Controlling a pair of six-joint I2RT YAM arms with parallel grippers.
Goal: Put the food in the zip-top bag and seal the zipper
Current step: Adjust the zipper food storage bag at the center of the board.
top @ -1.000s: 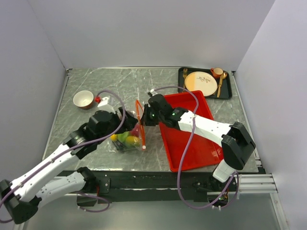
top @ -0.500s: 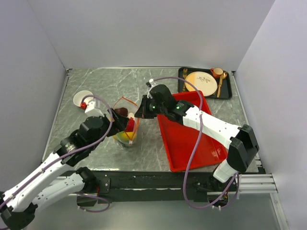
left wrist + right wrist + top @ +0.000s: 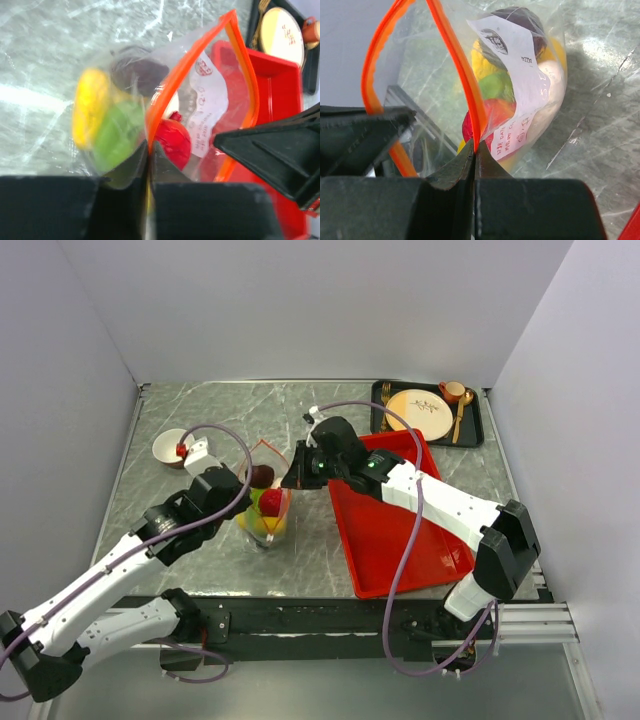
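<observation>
Left jaws, wide a moment ago, now pinch zipper [image 3: 167, 87]; right jaws clamp opposite rim. Food [image 3: 117, 137] inside zip-top bag [image 3: 520, 90]; mouth gapes, sealing remains.

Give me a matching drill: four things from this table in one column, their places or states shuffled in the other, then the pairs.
1 bag
2 plate
3 bowl
4 red tray

A on the dark tray, far right
B left side of the table
C under the right arm
D pinched by left gripper and right gripper

Pairs: 1-D, 2-A, 3-B, 4-C
</observation>
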